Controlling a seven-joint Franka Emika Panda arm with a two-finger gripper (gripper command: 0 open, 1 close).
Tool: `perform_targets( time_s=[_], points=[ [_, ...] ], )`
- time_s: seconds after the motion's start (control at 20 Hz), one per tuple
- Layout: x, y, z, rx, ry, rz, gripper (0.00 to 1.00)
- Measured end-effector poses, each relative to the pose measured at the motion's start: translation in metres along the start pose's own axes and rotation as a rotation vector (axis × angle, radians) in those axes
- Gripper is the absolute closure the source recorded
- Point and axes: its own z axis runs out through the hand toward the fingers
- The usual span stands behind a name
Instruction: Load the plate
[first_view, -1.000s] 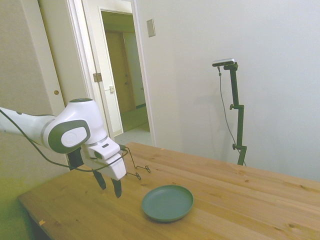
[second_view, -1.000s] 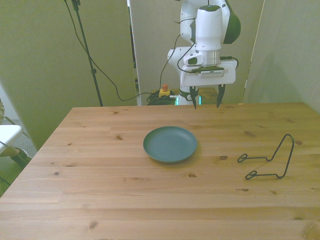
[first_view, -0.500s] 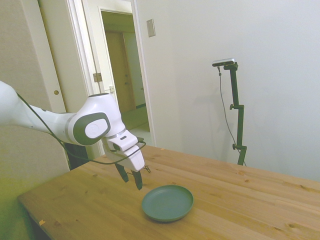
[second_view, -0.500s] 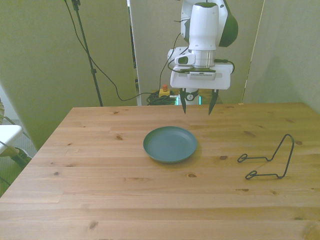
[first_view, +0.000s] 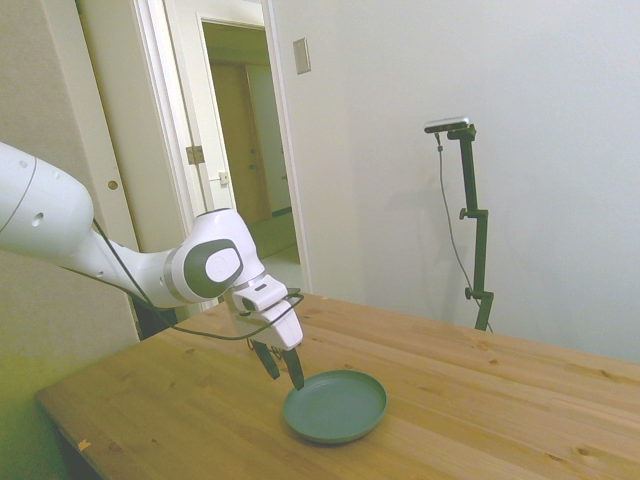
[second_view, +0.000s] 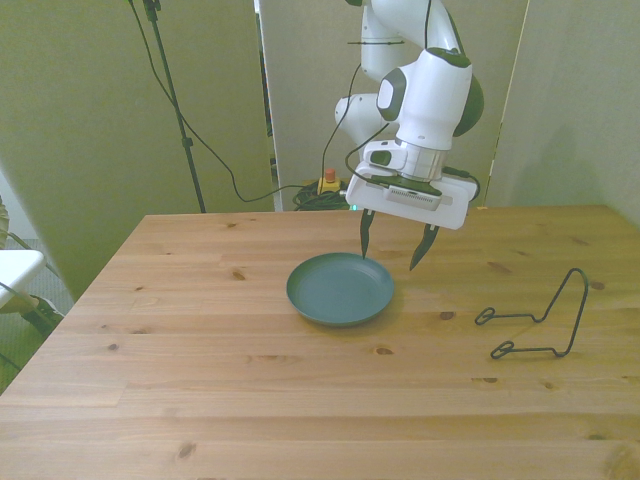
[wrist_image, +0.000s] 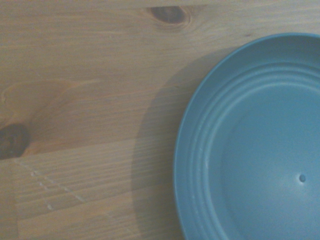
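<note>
A: Where's the plate (second_view: 340, 288)?

B: Flat on the wooden table (second_view: 250, 400), near the middle, right way up and bare inside. Teal-green, raised rim.

A: And the gripper (second_view: 392, 242)?

B: Tilted, poised above the plate's far edge toward the front view's right. Fingers spread wide, nothing between them, 1 tip over the rim, the other just outside it. Not touching the plate, judging by the side view.

A: Why straddled like that?

B: Probably lining up to pinch the rim, since the plate is too wide to span whole. Only a judgement.

A: That wire thing?

B: Black wire plate stand (second_view: 540, 320), well apart on the front view's right, bare. Likely the place for loading the plate, standing on edge.

A: Any writing?

B: None legible. No brand or label on the plate; only ridged rings and 1 tiny dot in the well from the wrist view. Nothing readable on the gripper.
</note>
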Motion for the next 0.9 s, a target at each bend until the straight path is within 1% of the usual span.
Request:
perform_targets(
  time_s=[0.4, 0.85, 0.9],
  points=[
    [-0.005, -0.017, 0.020, -0.001, 0.003, 0.000, 0.00],
    [-0.010, -0.025, 0.035, -0.031, 0.032, 0.006, 0.00],
    [-0.010, -0.025, 0.036, -0.033, 0.034, 0.010, 1.00]
  ],
)
